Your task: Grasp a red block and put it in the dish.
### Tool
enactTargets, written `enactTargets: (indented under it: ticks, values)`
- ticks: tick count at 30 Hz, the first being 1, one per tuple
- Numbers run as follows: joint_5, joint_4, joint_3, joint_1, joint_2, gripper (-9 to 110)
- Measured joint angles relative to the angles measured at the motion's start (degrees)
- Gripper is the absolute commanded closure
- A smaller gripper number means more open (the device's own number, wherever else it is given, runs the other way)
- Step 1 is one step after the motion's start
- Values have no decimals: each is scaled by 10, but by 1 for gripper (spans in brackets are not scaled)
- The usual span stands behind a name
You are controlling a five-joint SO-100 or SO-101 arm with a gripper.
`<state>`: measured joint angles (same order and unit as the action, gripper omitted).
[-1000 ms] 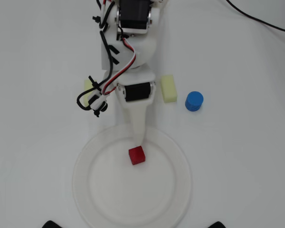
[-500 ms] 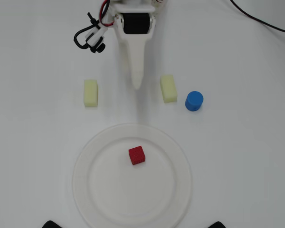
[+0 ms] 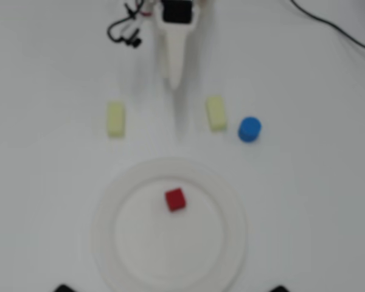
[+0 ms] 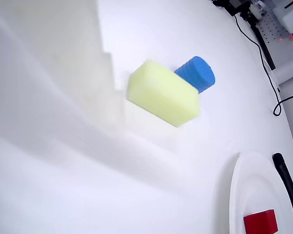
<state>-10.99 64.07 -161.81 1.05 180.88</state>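
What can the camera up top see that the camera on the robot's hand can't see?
Only the overhead view shows the second pale yellow block, on the left, the whole round dish, and the gripper pointing down from the top edge, away from the blocks.

Only the wrist view shows the cluttered table corner at its top right.

Both show the red block lying in the dish, one pale yellow block, and the blue cylinder beside it.

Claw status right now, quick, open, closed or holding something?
Claw: holding nothing; open or closed cannot be told. The red block lies in the dish.
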Motion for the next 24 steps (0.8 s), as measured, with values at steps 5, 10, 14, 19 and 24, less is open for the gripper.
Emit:
enactTargets:
  ticks: [5,10,14,19,24]
  values:
    - [-1,7,-83,0,60,69]
    - [-7,26,-137,-6,66,69]
    - [4,30,-139,-7,66,70]
    - [23,33,-142,-2,66,79]
    - [34,45,-142,10,66,98]
